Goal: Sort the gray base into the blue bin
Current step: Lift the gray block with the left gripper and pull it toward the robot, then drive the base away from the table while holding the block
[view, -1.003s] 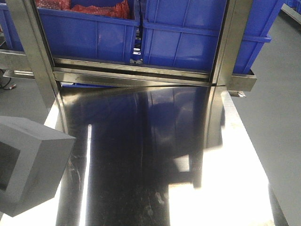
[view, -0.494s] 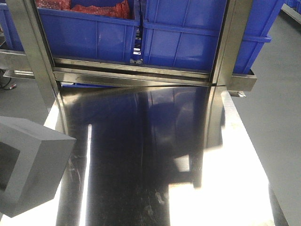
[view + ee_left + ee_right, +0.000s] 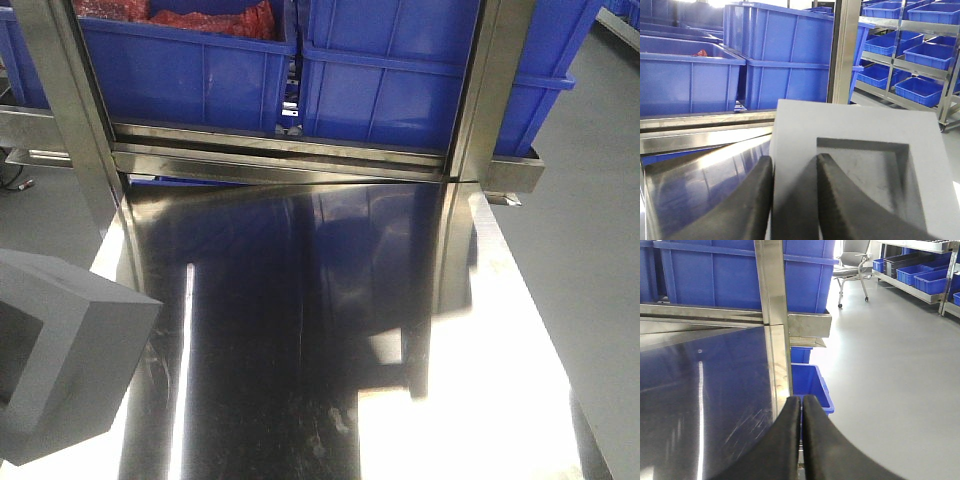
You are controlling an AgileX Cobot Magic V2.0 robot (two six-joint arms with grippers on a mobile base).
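Observation:
The gray base point(image 3: 70, 350) hangs over the lower left corner of the steel table in the front view, tilted, with its square recess facing left. In the left wrist view, my left gripper point(image 3: 794, 159) is shut on the gray base point(image 3: 855, 125): one finger lies outside the wall and the other inside the recess. Large blue bins point(image 3: 395, 80) stand on the rack behind the table, and the left bin point(image 3: 190, 70) holds red items. My right gripper point(image 3: 801, 398) is shut on nothing at the table's right edge.
The reflective steel table point(image 3: 320, 330) has upright steel posts point(image 3: 495, 90) at its far edge. A small blue bin point(image 3: 810, 385) sits on the floor beside the table's right side. Shelves of blue bins point(image 3: 920, 55) stand off to the right.
The gray base has sunk slightly lower in the front view. Nothing else has moved.

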